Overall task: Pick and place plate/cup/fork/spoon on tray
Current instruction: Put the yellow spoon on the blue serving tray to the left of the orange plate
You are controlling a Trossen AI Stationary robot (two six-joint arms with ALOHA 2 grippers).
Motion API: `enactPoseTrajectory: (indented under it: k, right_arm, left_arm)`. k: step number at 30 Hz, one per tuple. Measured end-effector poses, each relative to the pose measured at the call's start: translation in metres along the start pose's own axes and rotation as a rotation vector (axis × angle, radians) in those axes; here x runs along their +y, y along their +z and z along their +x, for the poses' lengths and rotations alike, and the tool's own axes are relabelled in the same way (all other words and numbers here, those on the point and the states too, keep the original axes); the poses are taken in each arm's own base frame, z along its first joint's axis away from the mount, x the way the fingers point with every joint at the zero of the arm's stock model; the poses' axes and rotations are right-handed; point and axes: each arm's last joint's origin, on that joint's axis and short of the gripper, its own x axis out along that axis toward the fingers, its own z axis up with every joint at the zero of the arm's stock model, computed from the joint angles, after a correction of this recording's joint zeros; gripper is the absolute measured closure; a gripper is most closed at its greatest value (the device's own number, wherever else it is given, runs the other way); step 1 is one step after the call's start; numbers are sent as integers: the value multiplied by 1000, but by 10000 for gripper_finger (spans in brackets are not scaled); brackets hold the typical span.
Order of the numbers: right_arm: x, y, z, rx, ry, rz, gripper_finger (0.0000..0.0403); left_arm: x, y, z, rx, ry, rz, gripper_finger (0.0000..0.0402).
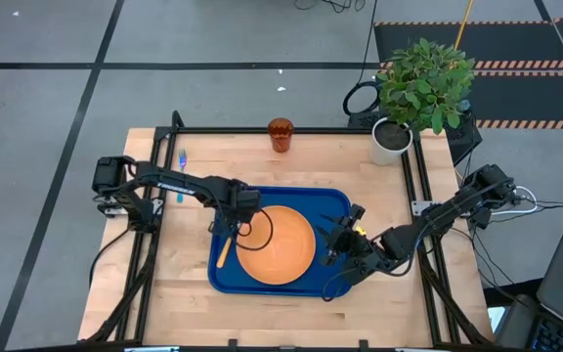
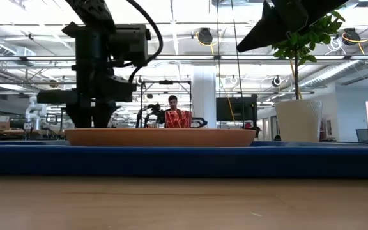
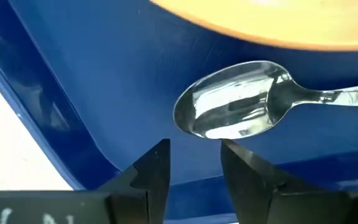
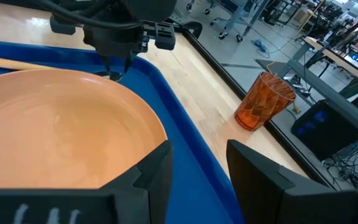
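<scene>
Spoon, silver-bowled with orange-yellow handle [image 3: 232, 107], lies released on dark-blue plastic tray [image 3: 61, 68] beside round orange plate [image 1: 275, 242]; left gripper [image 3: 194, 163] fingers apart, empty; straight lift advised. Right gripper [image 4: 197, 165] parted, nothing held.

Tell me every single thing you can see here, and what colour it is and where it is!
tray: one, dark blue, middle of the table.
plate: one, orange, lying in the tray.
spoon: one, silver bowl with orange-yellow handle, in the tray beside the plate, on the left arm's side.
fork: one, light blue, on the bare table near the left arm's base, outside the tray.
cup: one, reddish-brown, at the table's far edge, outside the tray.
plant in a white pot: one, green leaves, far corner on the right arm's side.
table: one, pale wood.
person: one, in the room behind.
left gripper: fingers open, above the spoon's bowl.
right gripper: fingers open, at the plate's other edge.
</scene>
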Motion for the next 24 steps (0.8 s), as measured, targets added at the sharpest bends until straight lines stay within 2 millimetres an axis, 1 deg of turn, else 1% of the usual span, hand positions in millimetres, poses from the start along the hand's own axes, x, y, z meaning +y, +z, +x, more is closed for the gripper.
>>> enactPoseTrajectory:
  k: [6,17,21,24]
  right_arm:
    - [0,0,0,0,0,-1,258]
    - [0,0,0,0,-1,-4,258]
    - [0,0,1,0,-2,-4,258]
    - [0,0,1,-1,-4,-6,258]
  left_arm:
    - [0,-1,0,8,3,-1,256]
    - [2,-1,0,37,67,-21,256]
    - [3,-1,-6,17,92,-26,256]
    - [7,-1,-17,5,174,-35,256]
